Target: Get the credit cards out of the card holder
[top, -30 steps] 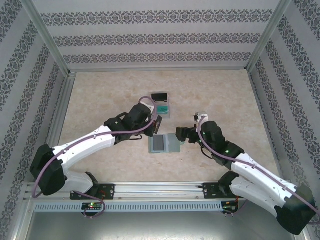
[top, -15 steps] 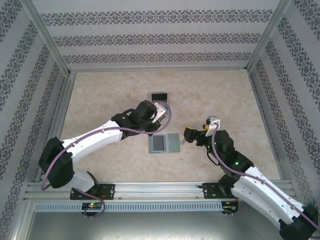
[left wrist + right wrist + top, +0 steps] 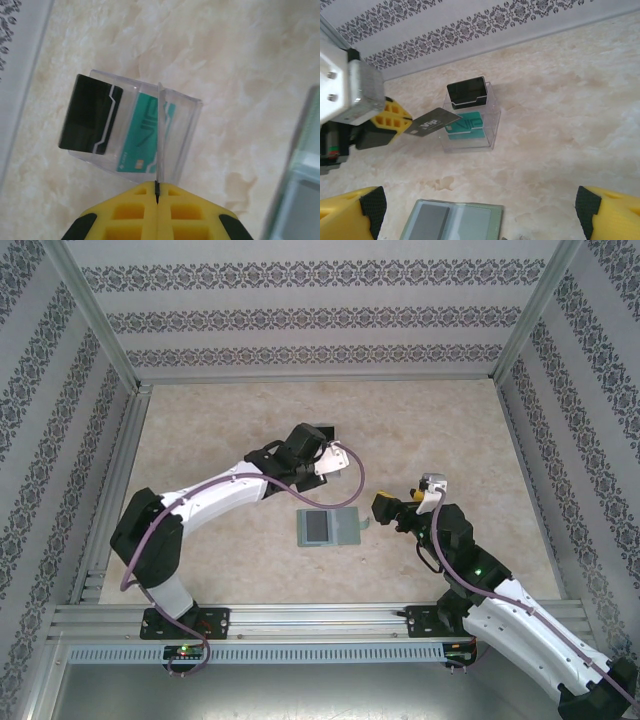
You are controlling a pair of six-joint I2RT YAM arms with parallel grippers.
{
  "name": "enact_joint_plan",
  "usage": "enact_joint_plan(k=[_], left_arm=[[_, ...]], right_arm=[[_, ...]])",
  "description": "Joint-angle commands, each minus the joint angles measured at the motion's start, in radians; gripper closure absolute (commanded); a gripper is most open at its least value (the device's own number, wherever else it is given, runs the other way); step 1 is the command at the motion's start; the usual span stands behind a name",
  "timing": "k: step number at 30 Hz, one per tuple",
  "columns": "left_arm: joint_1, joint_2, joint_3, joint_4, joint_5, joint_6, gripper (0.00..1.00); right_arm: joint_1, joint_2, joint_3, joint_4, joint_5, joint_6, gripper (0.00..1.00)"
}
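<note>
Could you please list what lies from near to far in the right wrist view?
Card holder → teal card → black card → patterned wall; the left hand's grey card, held in the air, is omitted.

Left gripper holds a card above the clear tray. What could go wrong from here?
1. The left gripper pinches the held card by one end only, so it may swing or slip and land outside the clear tray.
2. The black card stands in its own slot of the tray beside the teal card; a dropped card could knock it onto the table.
</note>
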Motion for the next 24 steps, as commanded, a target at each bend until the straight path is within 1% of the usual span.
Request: enact_joint_plan(k=[1,2,6,12,15,24], left_arm=[[0.015,0.053,0.04,0.123,-0.055,0.174,1.0],[0.019,0.067,0.045,0.138,-0.059,0.193,1.0],[0.037,0.116,0.077,0.196,-0.064,0.243,1.0],[0.061,0.167,0.161,0.145,-0.045,0.255,1.0],[0.066,0.18,0.166,0.145,-0.05,0.273,1.0],[0.1,0.23,0.197,0.112,-0.035,0.269,1.0]], right_arm=[[-0.007,0.002,-0.012,0.006,0.023,0.012,0.02],[-0.008,0.002,-0.036,0.007,0.026,0.013,0.02],[-0.012,0.005,-0.042,0.008,0.031,0.014,0.02],[-0.017,0.009,-0.043,0.008,0.038,0.014,0.02],[-0.021,0.015,-0.042,0.009,0.035,0.016,0.02],[-0.028,0.032,-0.045,0.014,0.031,0.02,0.02]])
